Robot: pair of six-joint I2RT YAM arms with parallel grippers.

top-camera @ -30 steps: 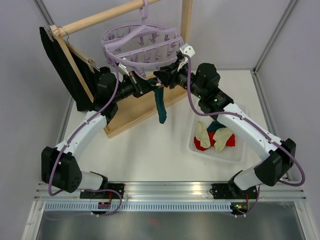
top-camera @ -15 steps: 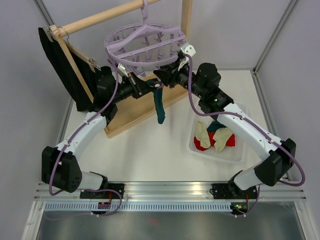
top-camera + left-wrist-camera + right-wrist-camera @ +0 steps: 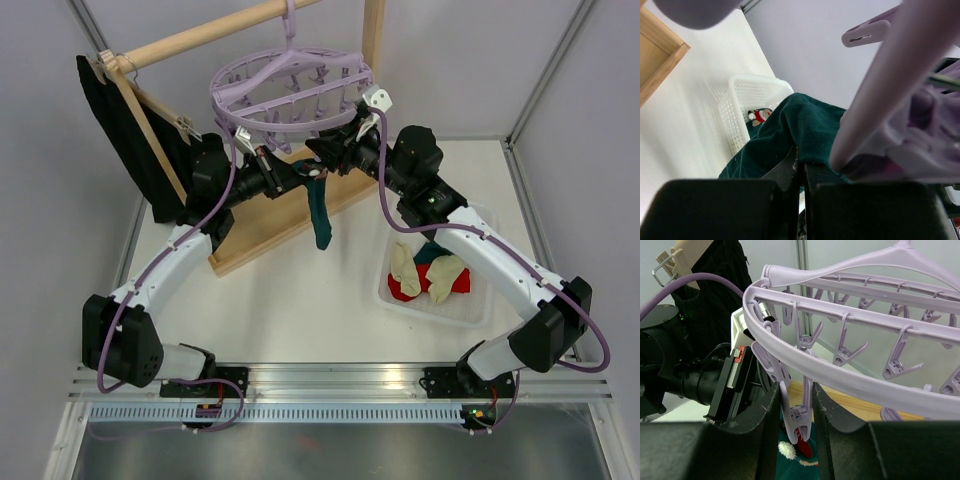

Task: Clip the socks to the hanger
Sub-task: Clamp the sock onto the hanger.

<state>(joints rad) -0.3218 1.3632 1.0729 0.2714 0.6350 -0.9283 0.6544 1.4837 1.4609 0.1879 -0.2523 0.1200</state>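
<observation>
left gripper [image 3: 801, 170] clamped on teal sock [image 3: 321, 215] (it dangles) | right gripper [image 3: 795, 396] pinching one clip [image 3: 799, 416] of the hanger [image 3: 290, 92]

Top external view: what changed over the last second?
The hanger swung slightly right. Unchanged: left claw shut on the teal sock, right claw pinching a clip, remaining socks in the basket.

High camera behind the arm bases [image 3: 215, 382] looks down. Both wrist cameras sit close to the lavender hanger [image 3: 840, 381]; all views share it and the teal sock [image 3: 320, 215].
</observation>
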